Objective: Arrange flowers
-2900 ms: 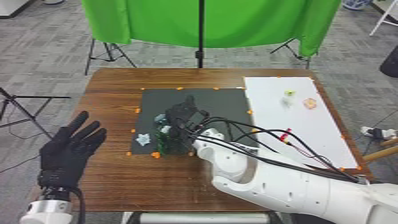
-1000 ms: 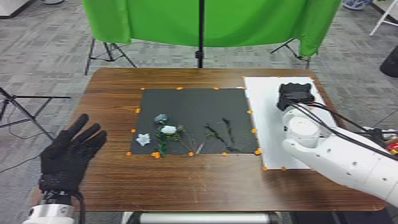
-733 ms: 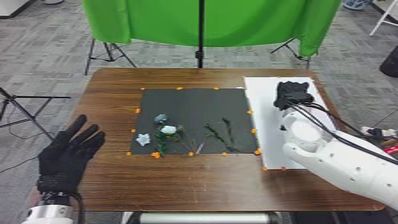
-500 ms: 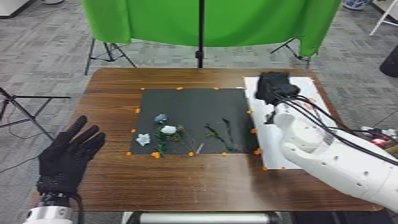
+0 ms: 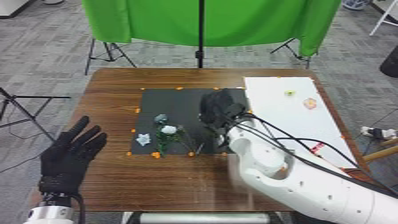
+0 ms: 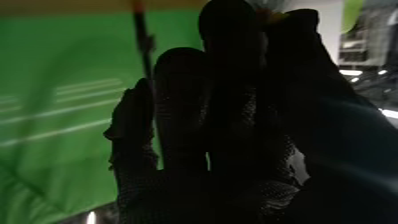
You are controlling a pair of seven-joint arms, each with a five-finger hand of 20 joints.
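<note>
Right hand (image 5: 218,107) above black mat (image 5: 173,104), fingers pinched round something pale (image 6: 268,4); left hand (image 5: 66,157) open.

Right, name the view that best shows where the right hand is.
The head view: it shows the right hand over the black mat, right of the white flower. The right wrist view shows its glove close up, against green cloth.

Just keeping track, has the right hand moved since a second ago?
Yes: the right hand moved left, from over the white board to over the black mat.
</note>
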